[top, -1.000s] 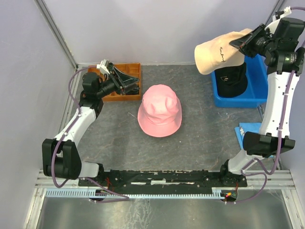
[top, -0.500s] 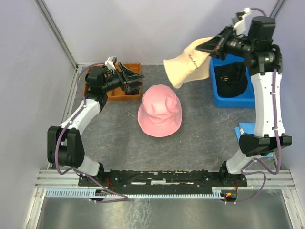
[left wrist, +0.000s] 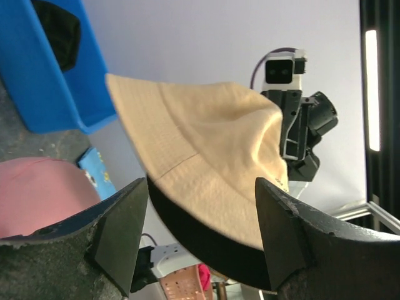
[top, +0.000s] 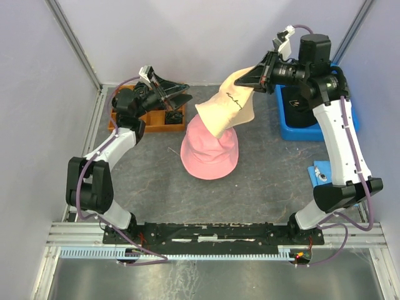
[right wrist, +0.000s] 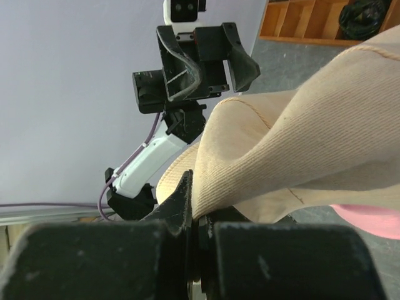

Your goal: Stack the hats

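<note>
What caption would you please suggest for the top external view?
Right gripper holds the beige hat above the pink hat while the open left gripper faces it.

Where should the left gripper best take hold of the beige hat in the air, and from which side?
Probably its free lower edge, from the left. The right gripper pinches the upper end, so the beige hat hangs slanting down-left above the pink hat, that edge facing the open left gripper.

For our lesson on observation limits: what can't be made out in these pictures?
- Top view: the script on the beige hat is too small to read.
- Top view: the right arm covers most of the blue bin; the left wrist view crops the black hat at its top edge.
- Top view: the beige hat overlaps the pink hat; contact unclear.
</note>
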Robot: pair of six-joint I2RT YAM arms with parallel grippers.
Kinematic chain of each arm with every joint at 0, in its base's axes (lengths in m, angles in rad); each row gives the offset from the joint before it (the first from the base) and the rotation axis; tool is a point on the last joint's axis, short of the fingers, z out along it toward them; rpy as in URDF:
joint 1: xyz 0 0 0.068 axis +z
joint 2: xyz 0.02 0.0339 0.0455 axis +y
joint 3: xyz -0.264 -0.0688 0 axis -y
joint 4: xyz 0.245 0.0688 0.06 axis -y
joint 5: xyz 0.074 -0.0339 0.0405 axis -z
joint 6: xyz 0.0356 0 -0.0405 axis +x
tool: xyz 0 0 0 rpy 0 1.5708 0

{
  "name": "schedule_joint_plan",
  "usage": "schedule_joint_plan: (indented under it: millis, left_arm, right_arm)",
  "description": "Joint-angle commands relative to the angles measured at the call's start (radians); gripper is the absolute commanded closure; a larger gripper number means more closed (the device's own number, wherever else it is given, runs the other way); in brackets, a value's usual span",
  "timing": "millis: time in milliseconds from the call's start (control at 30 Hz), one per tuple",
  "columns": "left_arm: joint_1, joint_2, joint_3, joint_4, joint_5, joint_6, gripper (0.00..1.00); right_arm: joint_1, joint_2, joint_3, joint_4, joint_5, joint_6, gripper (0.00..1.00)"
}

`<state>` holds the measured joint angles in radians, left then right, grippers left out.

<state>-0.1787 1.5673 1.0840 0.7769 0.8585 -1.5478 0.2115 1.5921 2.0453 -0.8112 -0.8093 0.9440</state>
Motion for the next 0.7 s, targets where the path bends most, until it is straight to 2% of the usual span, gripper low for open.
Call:
schedule_joint_plan:
  millis: [0, 167, 367, 533, 667]
  left_arm:
    - [-0.042, 0.015, -0.008, 0.167, -0.026, -0.137, 0.24]
    - [-0.062, 0.017, -0.037, 0.192, -0.03, -0.18, 0.24]
    - [-0.024, -0.012, -0.082, 0.159, -0.005, -0.185, 0.24]
    - [-0.017, 0.012, -0.102, 0.284, -0.032, -0.286, 0.22]
    - [-0.02, 0.032, -0.095, 0.31, -0.057, -0.308, 0.21]
  right_arm:
    - [0.045, -0.044, -0.027, 0.138, -0.001, 0.038, 1.0]
    - [0.067, -0.031, -0.021, 0.198, 0.009, 0.066, 1.0]
    - [0.067, 0.009, 0.058, 0.161, 0.016, 0.026, 1.0]
    - [0.071, 0.013, 0.025, 0.21, 0.012, 0.051, 1.0]
    - [0.087, 0.016, 0.001, 0.244, 0.01, 0.071, 1.0]
